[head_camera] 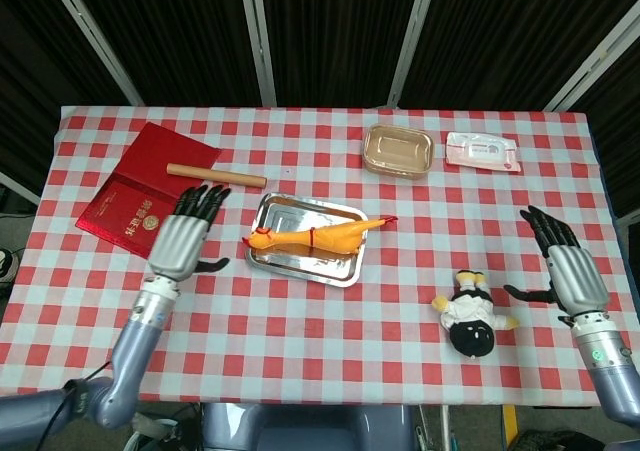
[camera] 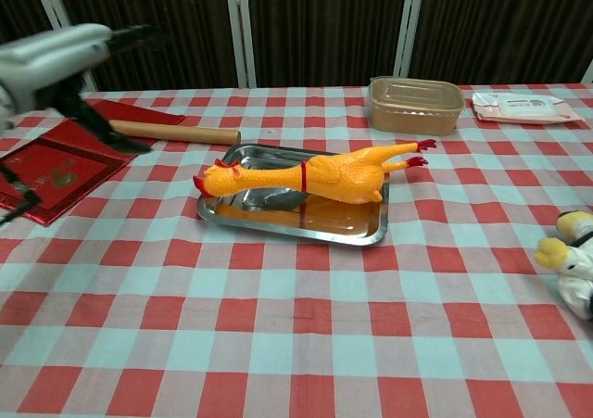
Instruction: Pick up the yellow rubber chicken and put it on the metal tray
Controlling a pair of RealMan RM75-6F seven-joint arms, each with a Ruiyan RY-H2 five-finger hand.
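1. Yellow rubber chicken (head_camera: 318, 237) lies on metal tray (head_camera: 290, 213), long axis along the tray.
2. Head points left past the tray edge, feet right.
3. Left hand (head_camera: 184, 236) clear of tray, fingers spread, empty.
4. Right hand (head_camera: 568, 269) fingers apart, empty.

Yellow rubber chicken (head_camera: 315, 237) lying on the metal tray (head_camera: 290, 214)

The chicken is lying lengthwise on its side across the shallow, shiny rectangular tray (camera: 352, 230), a thin red band showing around its neck. Its red-combed head is poking over the tray's left edge while its red-tipped feet are reaching past the far right corner. The tray is sitting flat on the red-and-white checked cloth near the table's middle.
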